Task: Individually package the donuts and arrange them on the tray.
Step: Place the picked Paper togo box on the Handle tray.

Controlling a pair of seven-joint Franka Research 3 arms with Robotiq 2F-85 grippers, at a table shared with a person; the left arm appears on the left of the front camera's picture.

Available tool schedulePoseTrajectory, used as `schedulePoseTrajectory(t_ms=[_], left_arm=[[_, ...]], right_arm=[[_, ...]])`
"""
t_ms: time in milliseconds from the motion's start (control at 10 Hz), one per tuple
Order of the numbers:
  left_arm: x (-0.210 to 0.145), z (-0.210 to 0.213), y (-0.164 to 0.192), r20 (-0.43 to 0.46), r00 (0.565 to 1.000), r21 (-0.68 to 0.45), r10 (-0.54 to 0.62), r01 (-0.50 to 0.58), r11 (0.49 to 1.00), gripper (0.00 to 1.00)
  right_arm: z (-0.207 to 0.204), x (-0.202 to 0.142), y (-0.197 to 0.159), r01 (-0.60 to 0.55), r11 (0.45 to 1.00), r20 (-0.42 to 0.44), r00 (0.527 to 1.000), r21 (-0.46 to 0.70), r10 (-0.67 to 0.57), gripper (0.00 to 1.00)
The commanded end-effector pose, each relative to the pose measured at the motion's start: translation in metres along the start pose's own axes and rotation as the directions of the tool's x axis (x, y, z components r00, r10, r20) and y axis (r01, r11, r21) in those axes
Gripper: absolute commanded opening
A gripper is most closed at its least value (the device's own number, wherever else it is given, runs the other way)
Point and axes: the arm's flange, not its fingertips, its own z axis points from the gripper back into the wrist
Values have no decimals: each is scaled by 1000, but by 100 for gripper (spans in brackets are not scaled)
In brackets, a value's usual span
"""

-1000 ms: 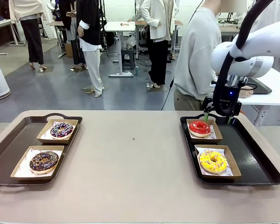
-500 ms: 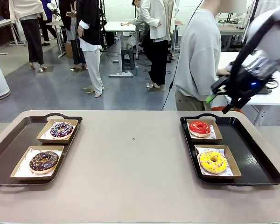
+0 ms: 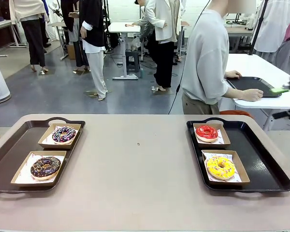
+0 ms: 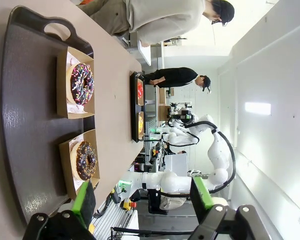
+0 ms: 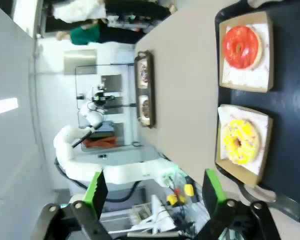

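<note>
Beyond right tray (image 3: 266, 159), right pincer (image 3: 289, 99) now pulled off to bench edge, jaws spread, empty; a second ago it hung over red donut (image 3: 207, 132). Yellow donut (image 3: 221, 166) boxed nearer. Left pincer (image 4: 140, 200) spread, chocolate donut (image 4: 85, 160) just ahead, purple donut (image 4: 81, 83) beyond. Packaging looks finished.

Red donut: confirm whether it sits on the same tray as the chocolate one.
No, the red donut shares the right tray with the yellow donut.

Behind the beige table (image 3: 135, 193) lay a grey floor (image 3: 63, 92), with white desks (image 3: 123, 26) and people standing beyond under bright light.
</note>
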Motion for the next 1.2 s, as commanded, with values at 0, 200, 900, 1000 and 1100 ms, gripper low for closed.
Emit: schedulePoseTrajectory(t_ms=[0, 200, 900, 1000, 1100], left_arm=[[-1, 0, -2, 4, 1000, -2, -4, 4, 1000, 100], [-1, 0, -2, 4, 1000, -2, -4, 4, 1000, 100], [-1, 0, -2, 4, 1000, -2, -4, 4, 1000, 100], [-1, 0, -2, 4, 1000, -2, -4, 4, 1000, 100], [-1, 0, -2, 4, 1000, -2, -4, 4, 1000, 100]], right_arm=[[19, 31, -45, 45, 989, 32, 998, 140, -50, 100], [29, 39, -76, 52, 987, 20, 998, 154, -55, 100], [24, 41, -98, 82, 987, 14, 996, 135, -85, 100], [24, 41, -98, 82, 987, 14, 996, 135, -85, 100], [24, 41, -98, 82, 987, 14, 996, 135, -85, 100]])
